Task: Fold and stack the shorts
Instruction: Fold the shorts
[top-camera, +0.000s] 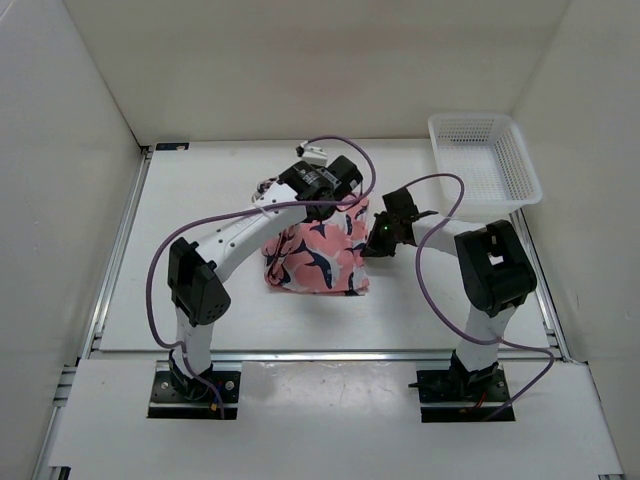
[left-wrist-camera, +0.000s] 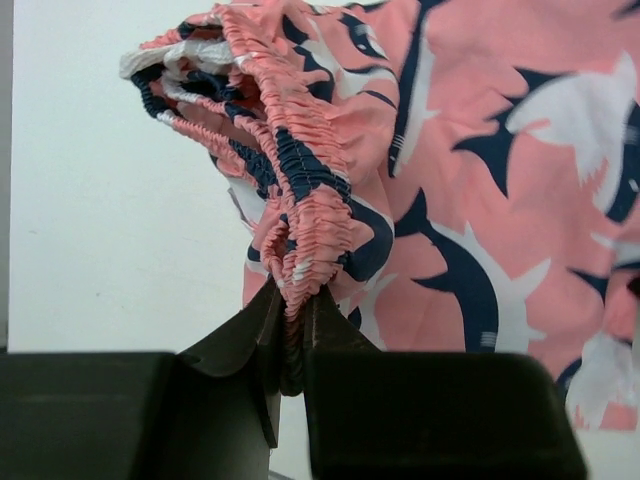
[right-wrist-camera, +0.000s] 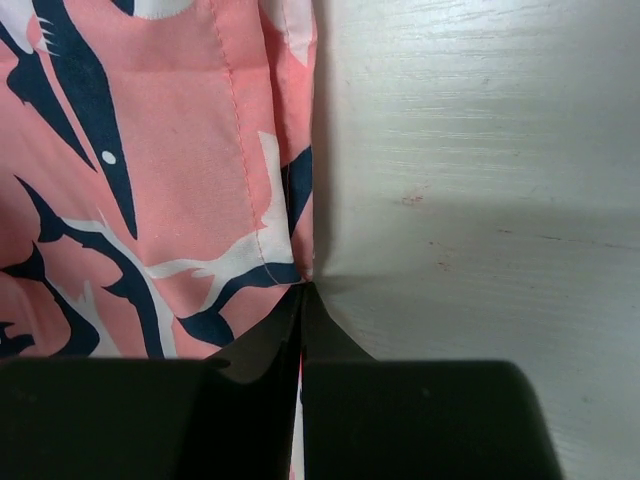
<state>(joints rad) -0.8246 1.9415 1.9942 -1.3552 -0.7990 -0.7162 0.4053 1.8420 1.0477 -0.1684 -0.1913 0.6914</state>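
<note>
Shorts of soft coral-pink fabric printed with navy-and-white sharks (top-camera: 318, 258) are pinched twice. The left gripper (left-wrist-camera: 295, 300) is squeezed on the gathered waistband (left-wrist-camera: 300, 170) between its jaws. The right gripper (right-wrist-camera: 303, 295) is fully closed on the hem edge (right-wrist-camera: 265, 240) at its jaw tips, probably to draw a fold.

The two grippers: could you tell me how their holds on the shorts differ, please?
The left gripper pinches the thick, gathered waistband of the shorts; the right gripper nips a thin, flat hemmed edge. The left gripper is at the left edge, the right gripper at the right edge. Both are shut.
</note>
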